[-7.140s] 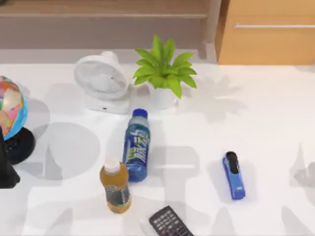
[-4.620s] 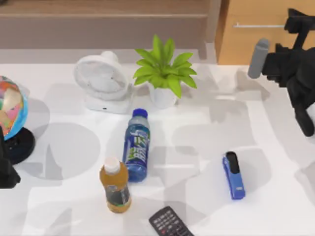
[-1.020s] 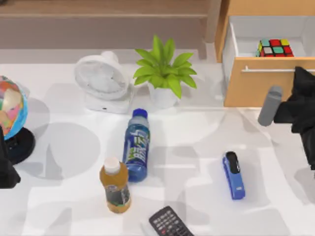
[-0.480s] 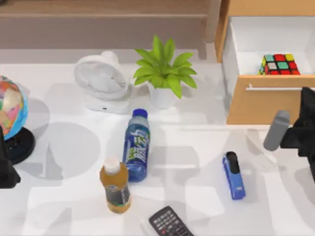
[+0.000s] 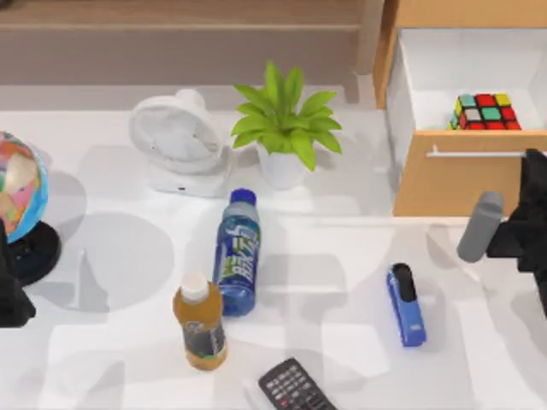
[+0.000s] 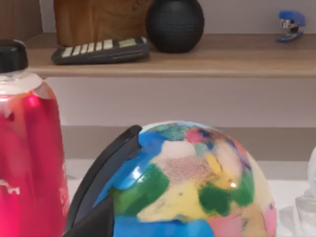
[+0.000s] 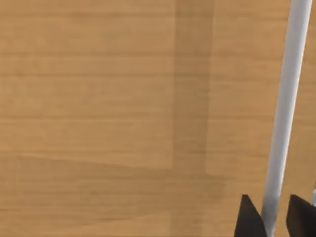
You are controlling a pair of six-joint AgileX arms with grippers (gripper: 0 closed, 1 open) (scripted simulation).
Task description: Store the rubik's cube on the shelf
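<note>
The rubik's cube (image 5: 483,111) sits inside the open white drawer (image 5: 444,68) of the orange-wood cabinet at the back right. In front of the drawer, my right gripper (image 5: 532,166) is at the metal handle (image 5: 474,155). In the right wrist view the handle bar (image 7: 286,108) runs between the two black fingertips of my right gripper (image 7: 273,217), which close on it. The shelf (image 5: 171,26) is the long wooden ledge along the back left; it is also in the left wrist view as a ledge (image 6: 207,61). My left arm (image 5: 10,295) is parked at the left edge.
A globe (image 5: 19,192), white fan (image 5: 175,137), potted plant (image 5: 286,124), blue bottle (image 5: 238,252), orange bottle (image 5: 199,323), blue stapler (image 5: 405,304) and remote (image 5: 293,386) stand on the table. On the ledge are a calculator (image 6: 101,50), a black ball (image 6: 174,24) and a small stapler (image 6: 290,23). A red bottle (image 6: 27,143) is close by.
The right arm came in from the right, took the handle and drew the drawer out toward the front, baring the cube. In the last half second nothing has visibly moved.
</note>
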